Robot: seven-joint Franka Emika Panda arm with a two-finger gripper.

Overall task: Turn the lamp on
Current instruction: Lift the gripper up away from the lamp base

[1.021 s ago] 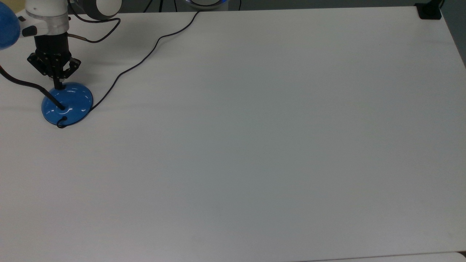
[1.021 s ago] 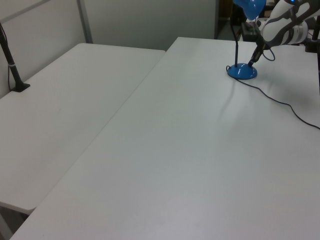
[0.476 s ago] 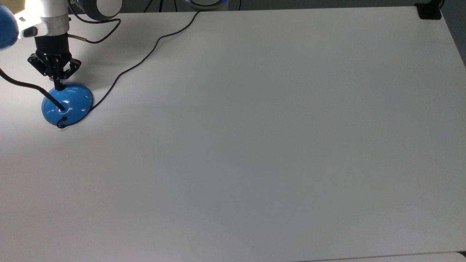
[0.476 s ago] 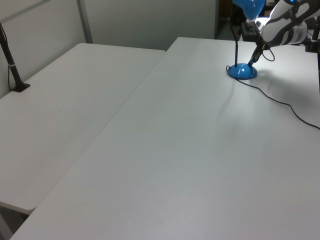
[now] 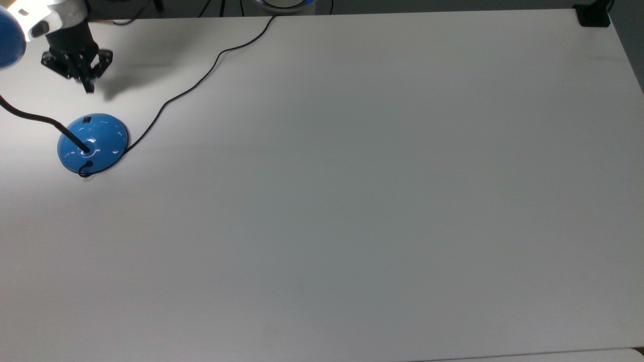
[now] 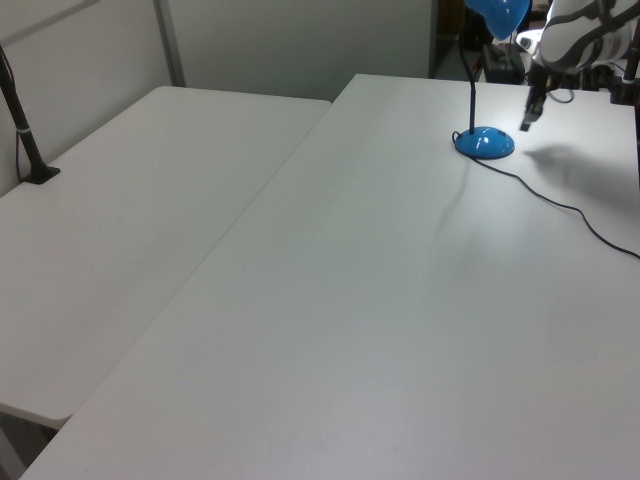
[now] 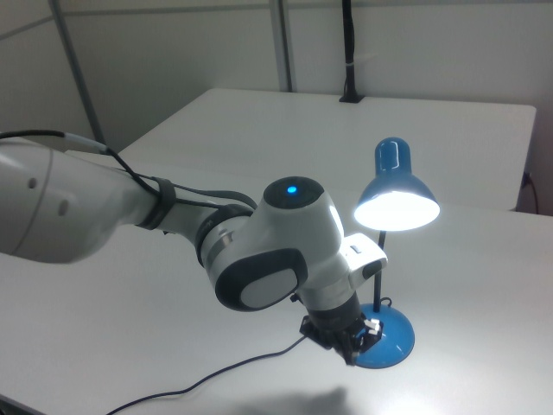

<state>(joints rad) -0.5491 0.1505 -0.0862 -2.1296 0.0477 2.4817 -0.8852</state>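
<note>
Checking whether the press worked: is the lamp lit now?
Yes, in the right view the lamp's shade glows bright white underneath, while the gripper sits beside the blue base.

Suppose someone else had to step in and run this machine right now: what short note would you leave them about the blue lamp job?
Tool: shut, holding nothing, raised clear of the lamp's base in the top view.
Blue desk lamp with glossy dome base: standing near the white table's corner at the top view's left, thin black cord trailing off the far edge.
Done: the shade glows brightly in the right view, so the lamp is on.
Left: nothing obvious.
</note>
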